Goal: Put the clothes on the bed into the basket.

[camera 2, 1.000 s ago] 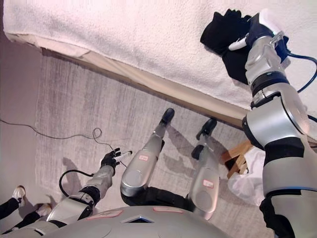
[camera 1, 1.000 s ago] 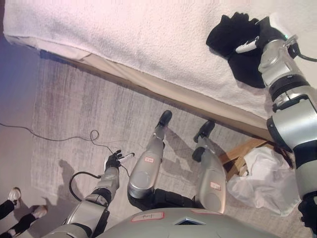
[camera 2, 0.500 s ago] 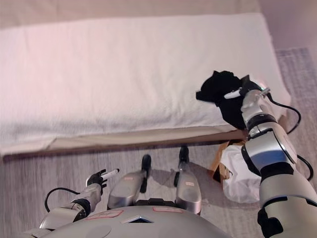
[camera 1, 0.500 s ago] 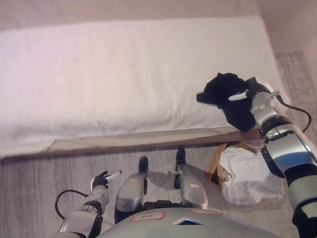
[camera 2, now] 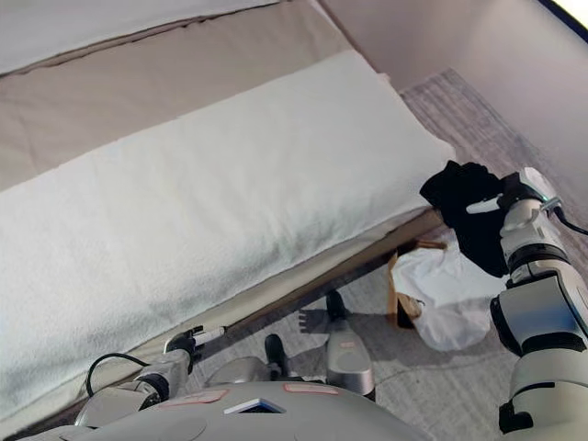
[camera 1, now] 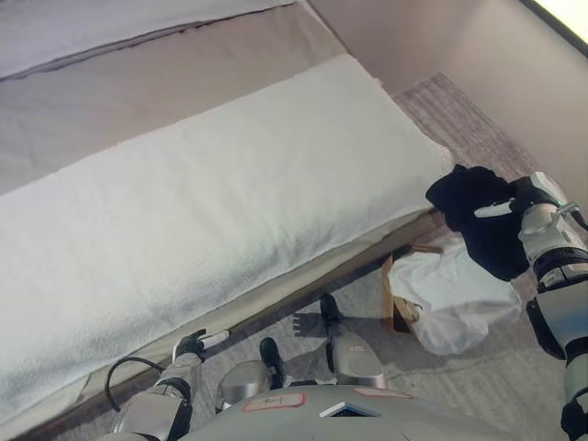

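Starting at the lower left, the left robot hand (camera 1: 190, 345) hangs low beside the bed's near edge, loosely open and holding nothing, one white-tipped finger pointing out toward the right. Above it the bed (camera 1: 211, 211) runs across most of the view, covered by a white textured blanket (camera 2: 184, 220) with no clothing lying on it. In front of the bed's near edge, on the grey carpet (camera 1: 459, 119), stands the basket (camera 1: 447, 296), a brown frame lined with a white bag, just beside the bed corner. Over the basket's far side, the right robot hand (camera 2: 508, 195) has its fingers closed on a black garment (camera 1: 478, 225), which dangles bunched in the air off the bed's right corner, its lower end drooping over the white liner.
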Available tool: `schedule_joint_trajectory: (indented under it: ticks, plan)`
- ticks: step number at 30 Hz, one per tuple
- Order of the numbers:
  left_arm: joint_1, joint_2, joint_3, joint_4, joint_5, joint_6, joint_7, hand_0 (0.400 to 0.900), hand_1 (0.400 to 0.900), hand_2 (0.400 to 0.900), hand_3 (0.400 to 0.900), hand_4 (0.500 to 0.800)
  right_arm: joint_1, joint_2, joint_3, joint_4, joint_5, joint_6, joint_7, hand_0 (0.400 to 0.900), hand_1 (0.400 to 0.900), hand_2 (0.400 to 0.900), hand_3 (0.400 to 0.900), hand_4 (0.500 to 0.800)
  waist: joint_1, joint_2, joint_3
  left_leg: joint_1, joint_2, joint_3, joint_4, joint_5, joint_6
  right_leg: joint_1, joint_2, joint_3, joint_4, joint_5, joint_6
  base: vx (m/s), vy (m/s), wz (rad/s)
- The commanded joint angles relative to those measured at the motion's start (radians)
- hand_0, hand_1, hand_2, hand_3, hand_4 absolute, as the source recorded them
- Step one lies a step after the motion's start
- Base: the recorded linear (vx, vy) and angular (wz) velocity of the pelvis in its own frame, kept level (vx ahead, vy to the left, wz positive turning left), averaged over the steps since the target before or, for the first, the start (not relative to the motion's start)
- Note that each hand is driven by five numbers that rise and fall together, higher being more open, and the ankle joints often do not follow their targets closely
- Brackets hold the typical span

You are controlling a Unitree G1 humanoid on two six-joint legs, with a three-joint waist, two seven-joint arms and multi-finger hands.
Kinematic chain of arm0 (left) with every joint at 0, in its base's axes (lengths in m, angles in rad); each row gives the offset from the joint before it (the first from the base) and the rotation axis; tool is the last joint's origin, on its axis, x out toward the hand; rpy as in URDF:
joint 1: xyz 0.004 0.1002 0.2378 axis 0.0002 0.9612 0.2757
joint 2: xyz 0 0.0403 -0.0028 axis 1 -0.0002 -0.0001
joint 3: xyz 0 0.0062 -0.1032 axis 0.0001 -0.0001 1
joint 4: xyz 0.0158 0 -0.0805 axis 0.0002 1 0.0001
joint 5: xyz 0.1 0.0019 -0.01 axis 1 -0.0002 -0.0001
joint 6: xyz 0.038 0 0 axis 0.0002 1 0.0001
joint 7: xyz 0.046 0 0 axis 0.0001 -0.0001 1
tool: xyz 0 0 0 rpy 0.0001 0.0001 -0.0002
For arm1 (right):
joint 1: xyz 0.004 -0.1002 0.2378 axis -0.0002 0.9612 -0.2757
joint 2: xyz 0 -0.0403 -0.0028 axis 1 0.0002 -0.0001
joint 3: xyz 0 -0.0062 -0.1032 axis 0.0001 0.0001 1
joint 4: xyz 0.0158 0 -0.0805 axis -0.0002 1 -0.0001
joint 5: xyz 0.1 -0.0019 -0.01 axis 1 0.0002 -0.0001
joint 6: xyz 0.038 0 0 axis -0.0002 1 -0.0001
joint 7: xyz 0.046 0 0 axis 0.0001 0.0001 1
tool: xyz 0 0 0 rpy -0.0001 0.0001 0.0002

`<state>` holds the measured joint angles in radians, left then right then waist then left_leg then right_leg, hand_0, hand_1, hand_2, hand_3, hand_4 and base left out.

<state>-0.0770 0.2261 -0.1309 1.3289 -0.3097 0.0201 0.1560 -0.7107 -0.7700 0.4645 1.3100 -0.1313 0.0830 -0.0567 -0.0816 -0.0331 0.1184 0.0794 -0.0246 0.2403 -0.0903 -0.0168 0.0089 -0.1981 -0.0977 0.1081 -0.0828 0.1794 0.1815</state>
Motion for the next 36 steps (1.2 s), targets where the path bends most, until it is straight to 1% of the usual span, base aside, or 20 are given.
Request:
schedule_joint_trajectory:
  ticks: [1,2,5,7,9,11,13,15,16,17,19,20,21,22,25,29,36]
  plan:
    - [-0.002,0.018,-0.024,0.042,0.039,-0.005,0.004,0.900,0.900,0.900,0.900,0.800,-0.121,-0.147,0.028,0.014,-0.044,-0.024,-0.037,0.400,0.400,0.400,0.400,0.500,0.007,0.022,-0.007,-0.035,0.012,-0.075,0.003,0.008,-0.040,0.056,0.023,0.009,0.085,-0.040,-0.028,0.00,-0.034,-0.17]
    - [-0.001,0.014,-0.031,0.039,0.041,-0.005,0.001,0.900,0.900,0.900,0.900,0.800,-0.101,-0.154,0.017,0.019,-0.047,-0.023,-0.036,0.400,0.400,0.400,0.400,0.500,-0.003,0.031,-0.006,-0.033,0.012,-0.070,0.003,0.006,-0.040,0.057,0.023,0.014,0.084,-0.042,-0.029,0.00,-0.028,-0.11]
    - [-0.002,0.012,-0.036,0.038,0.042,-0.005,0.000,0.900,0.900,0.900,0.900,0.800,-0.086,-0.162,0.005,0.032,-0.048,-0.022,-0.034,0.400,0.400,0.400,0.400,0.500,-0.011,0.042,-0.001,-0.031,0.012,-0.065,0.003,0.006,-0.041,0.056,0.025,0.021,0.084,-0.044,-0.030,-0.02,-0.012,-0.12]
    - [0.000,0.012,-0.041,0.036,0.045,-0.005,-0.003,0.900,0.900,0.900,0.900,0.800,-0.078,-0.172,-0.005,0.053,-0.048,-0.019,-0.031,0.400,0.400,0.400,0.400,0.500,-0.019,0.063,0.007,-0.031,0.011,-0.059,0.003,0.009,-0.041,0.052,0.024,0.024,0.087,-0.047,-0.032,-0.03,-0.016,-0.07]
    - [0.000,0.011,-0.044,0.034,0.044,-0.006,-0.004,0.900,0.900,0.900,0.900,0.800,-0.075,-0.176,-0.008,0.066,-0.048,-0.018,-0.030,0.400,0.400,0.400,0.400,0.500,-0.019,0.071,0.008,-0.032,0.010,-0.059,0.003,0.009,-0.042,0.052,0.023,0.024,0.086,-0.048,-0.033,0.00,0.000,0.00]
    - [0.001,0.009,-0.050,0.034,0.042,-0.006,-0.005,0.900,0.900,0.900,0.900,0.800,-0.085,-0.186,-0.005,0.082,-0.054,-0.017,-0.029,0.400,0.400,0.400,0.400,0.500,-0.023,0.088,0.015,-0.033,0.009,-0.061,0.003,0.012,-0.044,0.052,0.022,0.023,0.084,-0.050,-0.036,-0.02,-0.005,0.03]
    - [0.003,0.005,-0.060,0.031,0.037,-0.008,-0.005,0.900,0.900,0.900,0.900,0.800,-0.110,-0.209,0.005,0.099,-0.055,-0.016,-0.028,0.400,0.400,0.400,0.400,0.500,-0.022,0.116,0.026,-0.040,0.007,-0.065,0.005,0.018,-0.047,0.052,0.017,0.019,0.079,-0.051,-0.039,-0.04,-0.018,0.06]
    - [0.003,0.003,-0.062,0.031,0.036,-0.008,-0.005,0.900,0.900,0.900,0.900,0.800,-0.120,-0.216,0.009,0.104,-0.054,-0.016,-0.025,0.400,0.400,0.400,0.400,0.500,-0.022,0.124,0.030,-0.045,0.006,-0.068,0.006,0.021,-0.048,0.051,0.015,0.018,0.077,-0.050,-0.040,-0.04,-0.024,0.07]
    - [0.002,0.000,-0.066,0.032,0.034,-0.009,-0.004,0.900,0.900,0.900,0.900,0.800,-0.132,-0.221,0.018,0.120,-0.056,-0.013,-0.020,0.400,0.400,0.400,0.400,0.500,-0.020,0.140,0.035,-0.053,0.004,-0.073,0.006,0.028,-0.051,0.048,0.012,0.013,0.073,-0.049,-0.042,-0.04,-0.030,0.09]
    - [0.002,0.000,-0.066,0.032,0.034,-0.009,-0.004,0.900,0.900,0.900,0.900,0.800,-0.133,-0.221,0.020,0.121,-0.056,-0.014,-0.020,0.400,0.400,0.400,0.400,0.500,-0.021,0.141,0.035,-0.053,0.004,-0.073,0.006,0.028,-0.051,0.048,0.012,0.013,0.072,-0.049,-0.042,-0.03,-0.034,0.14]
    - [-0.002,-0.009,-0.081,0.031,0.024,-0.010,-0.003,0.900,0.900,0.900,0.900,0.800,-0.162,-0.227,0.033,0.150,-0.058,-0.008,-0.022,0.400,0.400,0.400,0.400,0.500,-0.018,0.164,0.043,-0.067,0.003,-0.086,0.008,0.038,-0.056,0.048,0.007,-0.001,0.065,-0.048,-0.045,-0.03,-0.042,0.23]
    - [-0.003,-0.011,-0.085,0.031,0.023,-0.010,-0.005,0.900,0.900,0.900,0.900,0.800,-0.170,-0.231,0.040,0.157,-0.068,-0.006,-0.027,0.500,0.500,0.500,0.500,0.560,-0.017,0.170,0.043,-0.071,0.003,-0.091,0.007,0.042,-0.058,0.049,0.005,-0.005,0.063,-0.049,-0.046,-0.02,-0.035,0.20]
    - [-0.003,-0.012,-0.085,0.031,0.023,-0.010,-0.005,0.900,0.900,0.900,0.900,0.800,-0.171,-0.231,0.041,0.157,-0.068,-0.006,-0.027,0.588,0.588,0.588,0.588,0.613,-0.018,0.170,0.044,-0.071,0.003,-0.092,0.007,0.042,-0.058,0.049,0.005,-0.005,0.063,-0.049,-0.046,-0.01,-0.028,0.13]
    - [-0.005,-0.012,-0.088,0.028,0.018,-0.011,-0.003,0.900,0.900,0.900,0.900,0.800,-0.179,-0.235,0.043,0.165,-0.071,-0.004,-0.033,0.900,0.900,0.900,0.900,0.800,-0.016,0.176,0.047,-0.074,0.003,-0.095,0.007,0.045,-0.060,0.050,0.003,-0.012,0.062,-0.049,-0.048,-0.01,-0.032,0.13]
    - [-0.016,-0.016,-0.100,0.027,0.008,-0.012,0.002,0.900,0.900,0.900,0.900,0.800,-0.205,-0.238,0.055,0.210,-0.077,0.009,-0.021,0.900,0.900,0.900,0.900,0.800,-0.010,0.189,0.047,-0.081,0.003,-0.109,0.004,0.054,-0.065,0.057,-0.001,-0.028,0.053,-0.050,-0.052,0.00,-0.043,0.19]
    - [-0.021,-0.018,-0.103,0.028,0.004,-0.011,0.005,0.900,0.900,0.900,0.900,0.800,-0.222,-0.239,0.065,0.222,-0.077,0.012,-0.023,0.900,0.900,0.900,0.900,0.800,-0.007,0.191,0.049,-0.083,0.003,-0.114,0.003,0.056,-0.067,0.064,-0.002,-0.034,0.048,-0.051,-0.053,0.01,-0.020,0.06]
    - [-0.025,-0.022,-0.101,0.033,0.010,-0.009,0.007,0.900,0.900,0.900,0.900,0.800,-0.222,-0.231,0.070,0.222,-0.085,0.013,-0.029,0.900,0.900,0.900,0.900,0.800,-0.001,0.179,0.045,-0.082,0.005,-0.122,0.003,0.054,-0.068,0.074,-0.003,-0.041,0.043,-0.052,-0.053,0.00,-0.014,0.03]
